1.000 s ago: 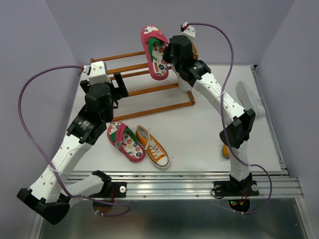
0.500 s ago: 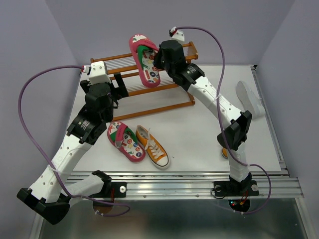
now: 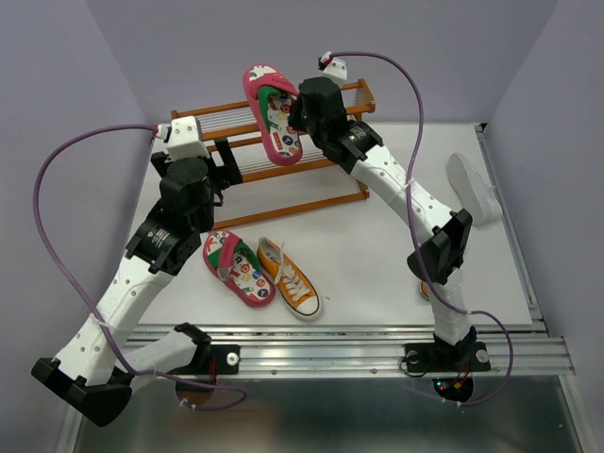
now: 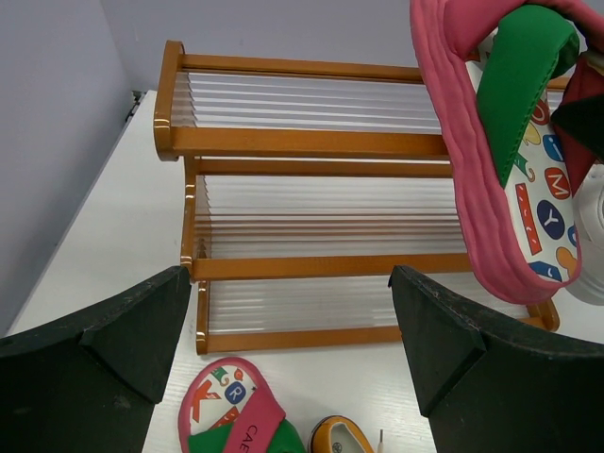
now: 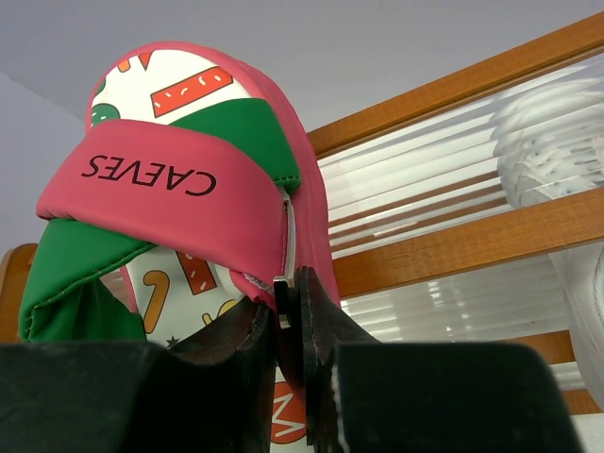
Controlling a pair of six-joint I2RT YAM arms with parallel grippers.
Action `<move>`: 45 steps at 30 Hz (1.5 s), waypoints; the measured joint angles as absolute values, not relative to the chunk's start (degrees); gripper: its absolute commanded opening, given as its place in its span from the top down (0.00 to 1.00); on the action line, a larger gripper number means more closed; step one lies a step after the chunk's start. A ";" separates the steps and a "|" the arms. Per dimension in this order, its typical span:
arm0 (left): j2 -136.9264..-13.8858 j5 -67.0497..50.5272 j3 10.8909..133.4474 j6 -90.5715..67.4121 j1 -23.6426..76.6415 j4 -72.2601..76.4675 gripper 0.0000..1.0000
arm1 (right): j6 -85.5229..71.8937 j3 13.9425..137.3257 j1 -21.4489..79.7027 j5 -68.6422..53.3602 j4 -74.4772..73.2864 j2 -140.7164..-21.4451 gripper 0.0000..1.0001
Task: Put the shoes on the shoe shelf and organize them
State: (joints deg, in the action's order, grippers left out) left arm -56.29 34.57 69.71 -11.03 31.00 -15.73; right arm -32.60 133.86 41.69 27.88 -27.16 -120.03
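2 pink shoes (image 3: 273, 113), 1 clamped in R end effector (image 5: 291, 293); L end effector (image 4: 291, 283) open, empty; 1 shelf (image 4: 311, 142).

We look down on a white table (image 3: 377, 255) set in a corner where plain, pale lavender walls (image 3: 444, 47) meet. An aluminium rail (image 3: 321, 351) runs along the table's near edge, and below it lies a dark grey, slightly glossy surface (image 3: 311, 425). Soft, even light throws only faint shadows.

The end effector (image 5: 289, 316) pinches the pink shoe (image 5: 179, 175) by its side edge, the shelf (image 5: 444, 247) behind it.
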 measured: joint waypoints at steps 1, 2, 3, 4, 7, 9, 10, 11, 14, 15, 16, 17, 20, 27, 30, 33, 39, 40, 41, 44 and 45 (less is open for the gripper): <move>-56.27 34.57 69.71 -11.03 31.00 -15.75 0.01 | -32.62 134.39 41.69 28.25 -27.16 -120.38 0.99; -56.12 34.59 69.71 -11.03 31.00 -15.75 0.01 | -32.60 134.87 41.69 28.60 -27.18 -120.68 0.99; -56.03 34.59 69.71 -11.03 31.00 -15.77 0.01 | -32.60 135.15 41.71 28.80 -27.16 -120.90 0.99; -55.90 34.61 69.71 -11.03 31.00 -15.77 0.01 | -32.60 135.41 41.71 29.10 -27.14 -121.12 0.99; -55.40 34.74 69.65 -11.03 31.00 -15.75 0.01 | -32.58 135.48 41.69 29.89 -26.98 -121.21 0.99; -55.00 34.81 69.36 -11.03 31.00 -15.75 0.01 | -32.56 135.48 41.69 30.52 -26.94 -121.21 0.99; -54.85 34.81 69.21 -11.03 31.00 -15.81 0.01 | -32.51 135.48 41.71 30.98 -26.92 -121.21 0.99; -54.76 34.81 69.08 -11.03 31.00 -15.81 0.01 | -32.40 135.48 41.69 31.31 -26.92 -121.21 0.99; -54.70 34.81 69.01 -11.03 31.00 -15.97 0.01 | -31.88 135.48 41.69 32.14 -26.65 -121.21 0.99; -54.70 34.81 69.01 -11.03 31.00 -15.99 0.01 | -31.68 135.48 41.69 32.36 -26.57 -121.21 0.99; -54.68 34.81 68.99 -11.00 31.00 -16.03 0.01 | -31.42 135.48 41.69 32.62 -26.55 -121.21 0.99; -54.65 34.83 68.99 -11.03 31.00 -16.05 0.01 | -31.22 135.48 41.69 32.86 -26.52 -121.21 0.99; -54.65 34.85 68.99 -11.00 31.00 -16.12 0.01 | -30.85 135.48 41.69 33.45 -26.48 -121.21 0.92; -54.54 34.85 68.99 -11.03 31.00 -16.12 0.01 | -30.24 135.48 41.69 33.54 -24.43 -121.21 0.46; -54.54 34.85 68.99 -11.05 31.00 -16.14 0.01 | -30.13 135.50 41.69 33.41 -22.79 -121.21 0.33; -54.54 34.92 68.99 -11.07 31.00 -16.19 0.01 | -30.17 135.50 41.69 33.26 -22.00 -121.21 0.27; -54.61 35.03 68.99 -11.57 31.00 -16.84 0.01 | -29.93 135.50 41.69 31.44 -21.76 -121.21 0.06; -54.63 35.03 68.99 -11.66 31.00 -17.06 0.01 | -29.61 135.50 41.69 31.00 -21.76 -121.16 0.01; -54.65 35.03 68.99 -11.79 31.00 -17.19 0.01 | -29.32 135.50 41.69 30.52 -21.78 -121.10 0.00; -54.78 35.07 68.82 -11.92 30.57 -17.45 0.01 | -27.81 135.26 41.69 29.12 -21.76 -120.29 0.00; -54.89 35.07 68.75 -12.05 30.33 -17.52 0.01 | -27.03 134.72 41.69 28.95 -21.78 -119.35 0.00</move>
State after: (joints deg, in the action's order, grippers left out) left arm -54.89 35.07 68.75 -12.05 30.33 -17.52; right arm -27.03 134.72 41.69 28.95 -21.78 -119.35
